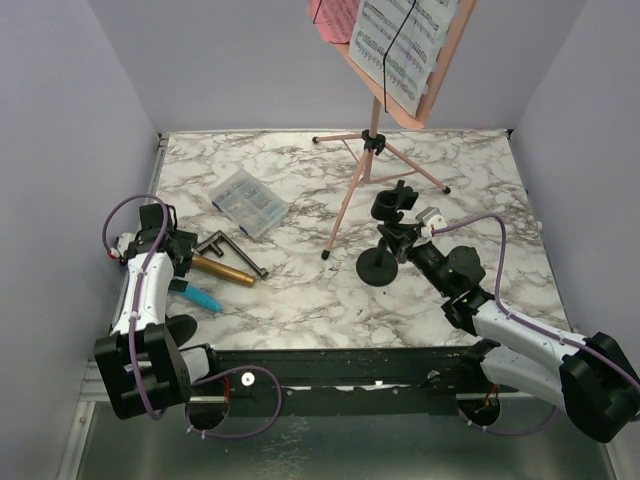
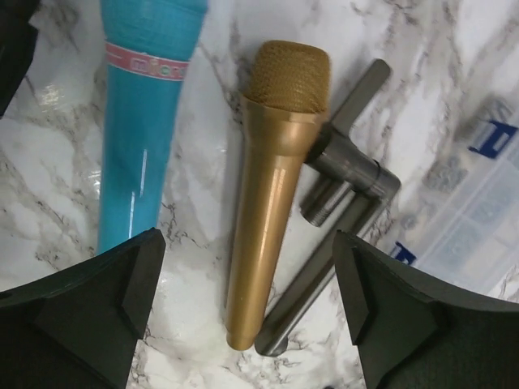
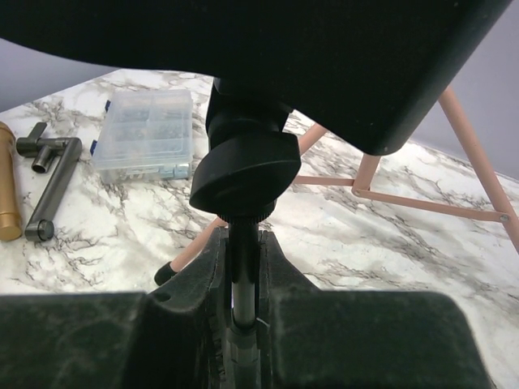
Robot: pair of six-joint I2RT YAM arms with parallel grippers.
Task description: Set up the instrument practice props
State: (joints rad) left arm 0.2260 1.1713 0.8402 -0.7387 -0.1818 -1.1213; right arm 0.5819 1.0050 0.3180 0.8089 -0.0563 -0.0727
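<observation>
Spread wide, the left hand (image 2: pixel 247 259) hangs over the gold microphone (image 2: pixel 272 194), which lies on the tabletop (image 1: pixel 300 300) just beside the black bracket (image 2: pixel 357 174); closing may catch the bracket too. The right hand (image 3: pixel 243 300) pinches the mic mount (image 3: pixel 243 170) by its thin stem, and it could tip.

White arms (image 1: pixel 143 290), black joints (image 1: pixel 462 268), black hands (image 1: pixel 172 245) (image 1: pixel 393 235), looping purple cables (image 1: pixel 112 215)

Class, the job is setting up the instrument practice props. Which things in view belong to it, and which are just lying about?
Belongs: pink perforated music stand on tripod legs; pink and white sheet-music pages; gold microphone; blue microphone; black round-based microphone mount.
Lying about: small clear plastic compartment box; dark L-shaped metal bracket.
</observation>
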